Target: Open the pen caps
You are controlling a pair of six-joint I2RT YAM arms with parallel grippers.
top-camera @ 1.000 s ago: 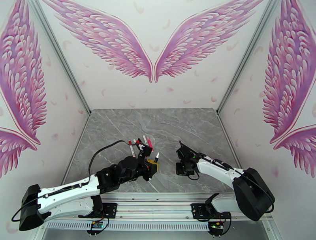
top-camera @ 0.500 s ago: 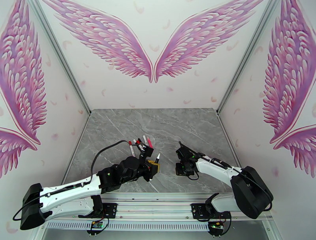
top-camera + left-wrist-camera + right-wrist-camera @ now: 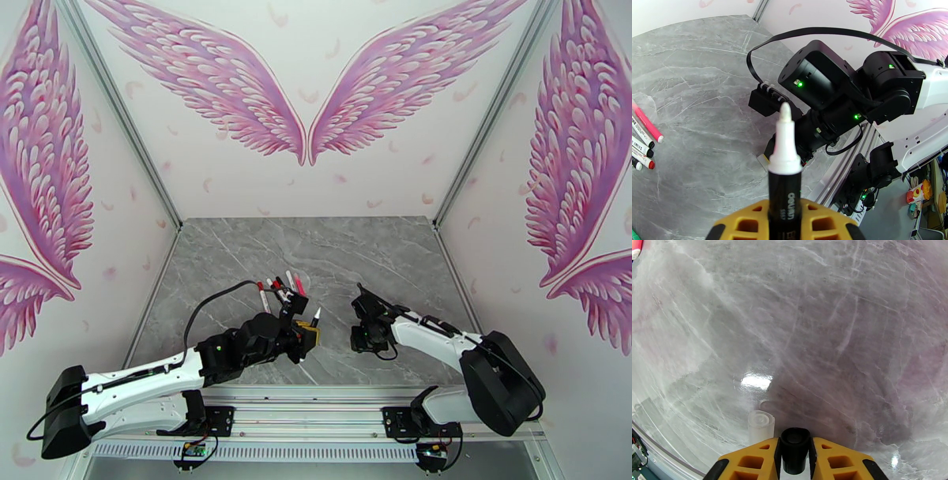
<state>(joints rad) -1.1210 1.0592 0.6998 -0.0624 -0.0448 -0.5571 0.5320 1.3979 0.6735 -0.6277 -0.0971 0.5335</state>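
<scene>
Gripping uncapped pen (image 3: pixel 784 185): left end effector (image 3: pixel 785 225); right end effector (image 3: pixel 794 449) clamps black cap (image 3: pixel 794 437).

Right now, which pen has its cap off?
The black-barrelled pen clamped in the left gripper: its white tip is bare. The other pens, lying together on the table, all look capped.

Left arm (image 3: pixel 134 383) and right arm (image 3: pixel 426 335) reach inward, jaws clamped.
</scene>
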